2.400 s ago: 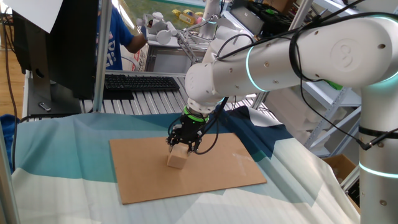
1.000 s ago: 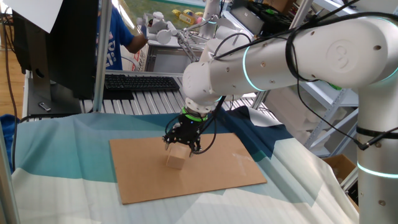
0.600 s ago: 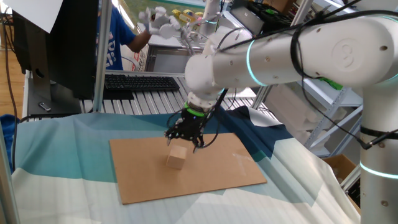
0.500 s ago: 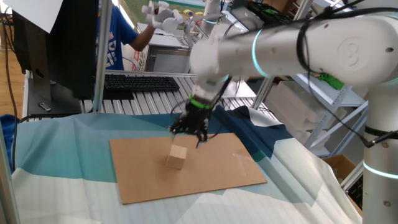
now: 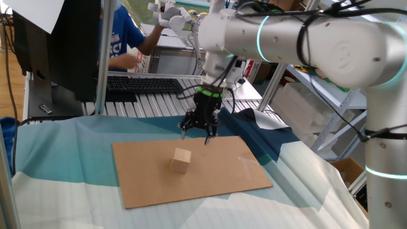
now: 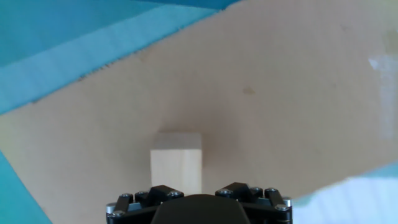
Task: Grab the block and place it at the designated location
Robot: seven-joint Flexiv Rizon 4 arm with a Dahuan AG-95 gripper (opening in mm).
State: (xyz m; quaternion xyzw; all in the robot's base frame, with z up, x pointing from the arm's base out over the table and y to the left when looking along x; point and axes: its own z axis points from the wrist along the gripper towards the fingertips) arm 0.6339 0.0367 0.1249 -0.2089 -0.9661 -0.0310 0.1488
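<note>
Block [image 5: 180, 160]: plain light-tan wooden cube, smooth faces, no marks. Rests on the cardboard sheet [image 5: 241, 168], left of the sheet's centre, free of any contact. In the hand view the block [image 6: 177, 163] sits low in the picture, just above the hand's black housing.

Designated location: a faint small dark spot [image 6: 249, 91] shows on the cardboard in the hand view, apart from the block; too indistinct to confirm.

End effector [image 5: 199, 131]: black, two-finger, released; fingers spread, tips pointing down, holding nothing and touching nothing. Hangs above the far edge of the sheet, behind and to the right of the block, clear of it.

Arm [image 5: 305, 38]: white glossy rounded casing with teal light rings at the joints; reaches in from the right, wrist turned straight down, black cables looped beside it.

Cardboard sheet: flat, brown, matte, rectangular.

Table [image 5: 57, 159]: covered by cloth in teal, dark blue and pale panels, slightly creased.
</note>
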